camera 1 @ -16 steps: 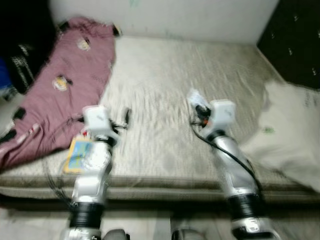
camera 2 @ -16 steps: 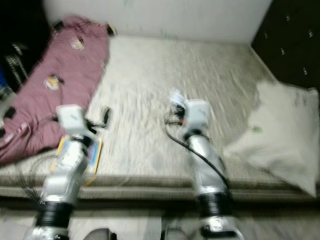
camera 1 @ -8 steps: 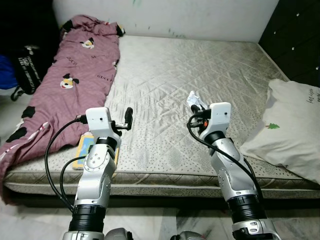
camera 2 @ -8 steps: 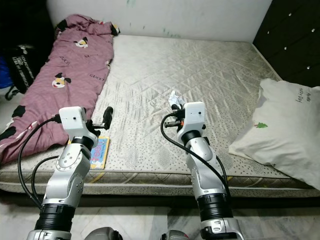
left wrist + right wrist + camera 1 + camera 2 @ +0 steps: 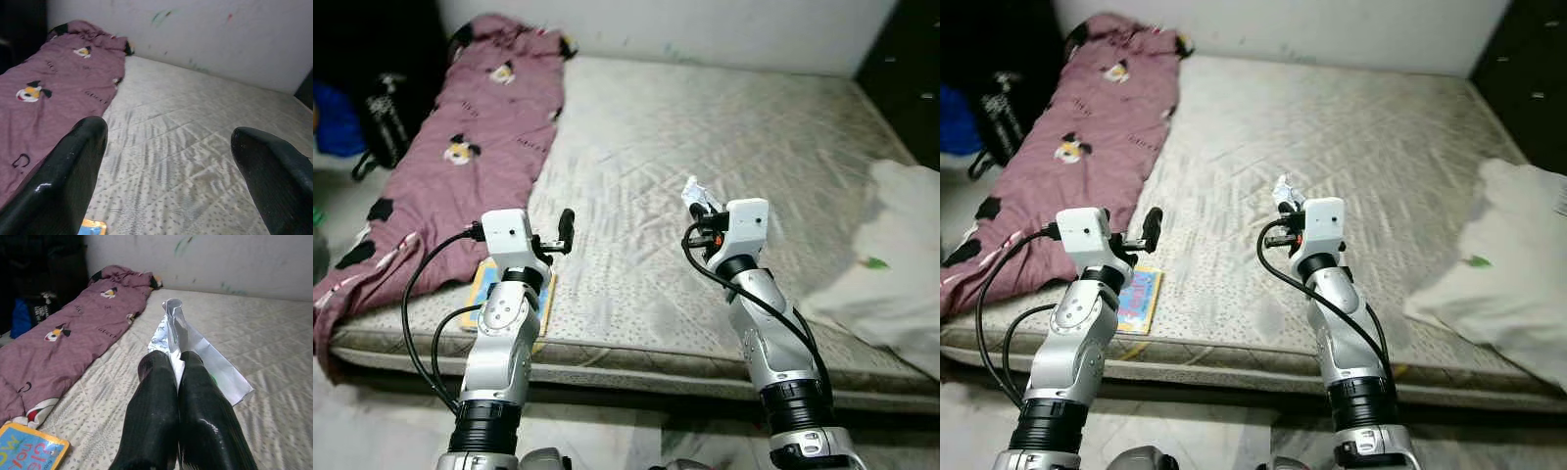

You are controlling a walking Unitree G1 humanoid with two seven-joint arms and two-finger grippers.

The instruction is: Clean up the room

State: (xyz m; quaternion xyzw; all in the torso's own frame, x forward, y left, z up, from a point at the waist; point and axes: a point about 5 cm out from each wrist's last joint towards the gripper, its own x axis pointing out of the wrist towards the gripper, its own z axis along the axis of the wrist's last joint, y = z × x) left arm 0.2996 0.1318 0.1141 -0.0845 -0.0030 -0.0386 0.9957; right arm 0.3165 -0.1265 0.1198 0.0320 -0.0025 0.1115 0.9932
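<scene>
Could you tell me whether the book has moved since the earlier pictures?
No. The book still lies beside the blanket at the front edge of the mattress; only the camera turned.

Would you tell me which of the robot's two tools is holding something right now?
The right tool: its fingers are shut on a crumpled white wrapper, held above the mattress. The left tool is open, nothing between its fingers.
</scene>
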